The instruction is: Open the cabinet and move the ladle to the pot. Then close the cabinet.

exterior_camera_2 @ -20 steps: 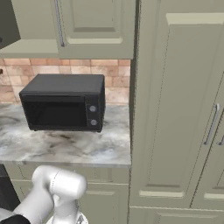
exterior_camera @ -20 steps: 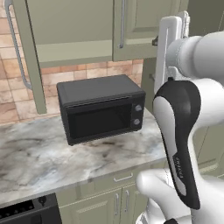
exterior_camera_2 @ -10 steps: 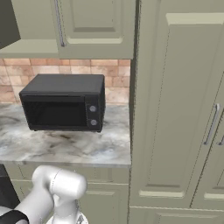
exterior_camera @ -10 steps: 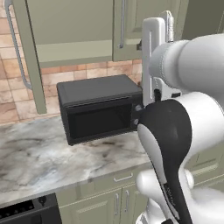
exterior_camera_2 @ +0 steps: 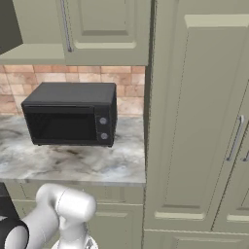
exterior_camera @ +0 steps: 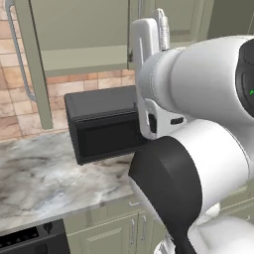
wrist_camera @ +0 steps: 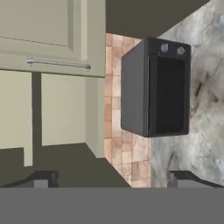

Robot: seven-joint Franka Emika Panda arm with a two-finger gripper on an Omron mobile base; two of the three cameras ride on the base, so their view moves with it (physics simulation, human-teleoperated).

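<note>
Hand view, rolled a quarter turn: my gripper (wrist_camera: 111,180) stands wide, its two dark fingertips (wrist_camera: 41,179) far apart at the bottom edge, nothing between them. Ahead of it, the sage-green cabinet (wrist_camera: 48,35) with a long silver bar handle (wrist_camera: 57,64) running across the frame; one door (wrist_camera: 57,113) looks swung out, seen partly edge-on, with dark space behind it. I can see only part of the inside, and the ladle's place cannot be told. Beside the cabinet, a tiled brick backsplash (wrist_camera: 114,105) and the black microwave (wrist_camera: 155,87), two knobs on its front, resting on the grey marbled worktop (wrist_camera: 205,109). Left base view: my arm (exterior_camera: 198,149) fills the right half; a cabinet door (exterior_camera: 30,64) stands open at the upper left. Right base view: the microwave sits toward the back of the worktop, near its right end, just beside a tall pantry unit (exterior_camera_2: 194,121); cabinet above.
</note>
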